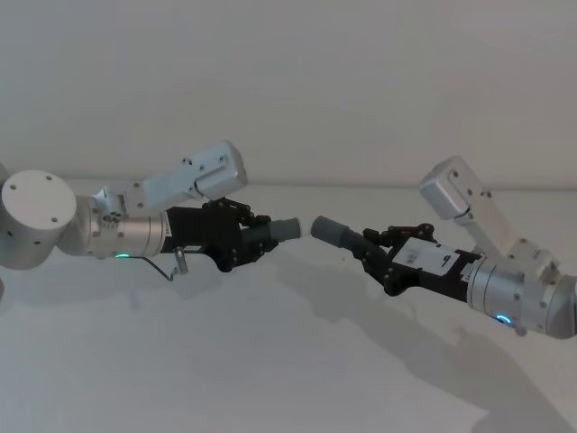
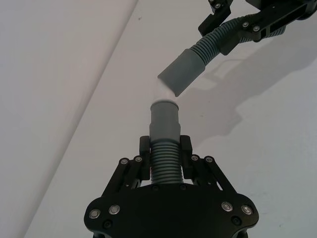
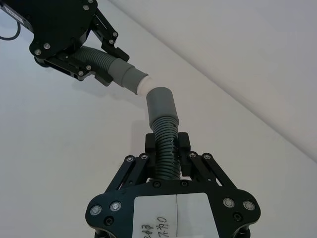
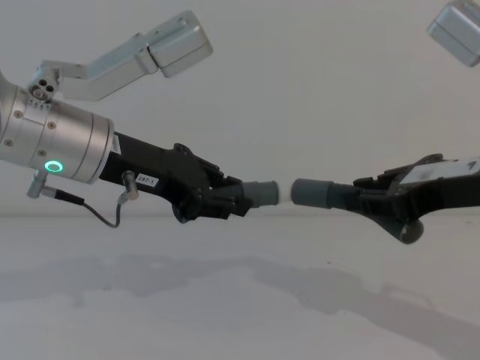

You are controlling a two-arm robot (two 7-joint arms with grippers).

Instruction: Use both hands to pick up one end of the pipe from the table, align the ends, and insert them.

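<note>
Both pieces of the pipe hang above the table (image 4: 240,300). My left gripper (image 4: 225,196) is shut on the ribbed part of one grey piece (image 4: 259,193), whose white tip (image 4: 276,192) points right. My right gripper (image 4: 367,199) is shut on the ribbed part of the other piece, whose smooth collar mouth (image 4: 311,192) faces left. The two ends face each other at about the same height across a small gap. In the right wrist view the white tip (image 3: 142,85) sits just off the collar (image 3: 161,106), at an angle to it. In the left wrist view the collar (image 2: 183,74) lies beyond my held piece (image 2: 164,124).
The white table (image 1: 270,361) below the arms carries only their shadows. A pale wall (image 1: 288,81) stands behind. A thin cable (image 4: 97,214) loops under the left wrist.
</note>
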